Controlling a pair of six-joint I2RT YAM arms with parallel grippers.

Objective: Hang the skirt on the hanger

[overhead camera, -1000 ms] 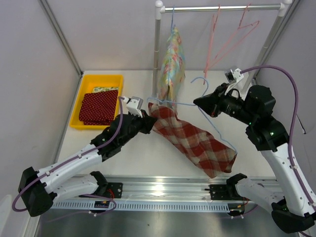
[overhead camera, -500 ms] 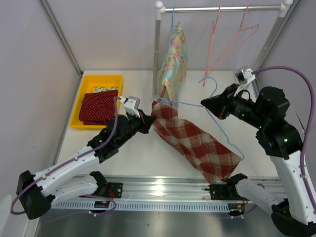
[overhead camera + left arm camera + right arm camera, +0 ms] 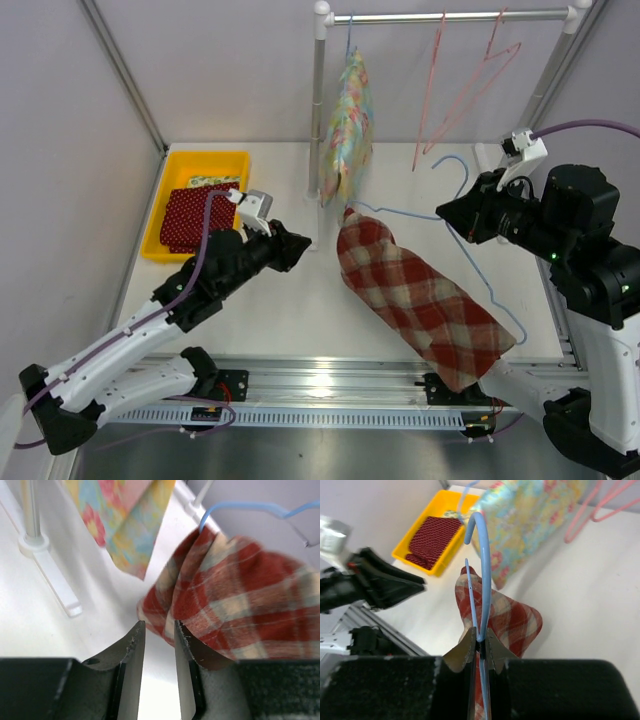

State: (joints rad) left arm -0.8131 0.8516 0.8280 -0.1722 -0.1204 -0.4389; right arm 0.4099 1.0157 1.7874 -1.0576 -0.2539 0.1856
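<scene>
Red-and-cream plaid skirt (image 3: 420, 300) drapes over a blue wire hanger (image 3: 485, 580), which the right gripper (image 3: 480, 641) holds above the white counter (image 3: 260, 310). The right fingers (image 3: 465, 652) are clamped on the wire just below the hook. The narrow upper end of the skirt is bunched on the hanger arm that points toward the left arm. Its broad lower end reaches down to the near edge of the counter; whether it rests on the surface cannot be told.

The left gripper (image 3: 159, 630) hovers just beside the skirt's upper end. Its fingers (image 3: 132, 645) stand slightly apart, with only bare counter in the gap. In the top view it is clear of the fabric.

A floral garment (image 3: 350, 125) hangs from the rail (image 3: 450, 16) at the back, close behind the skirt's upper end. Two pink hangers (image 3: 470, 75) hang further right on the same rail. At the far left of the counter, a yellow tray (image 3: 158, 215) holds a folded dark red dotted cloth (image 3: 200, 215).
</scene>
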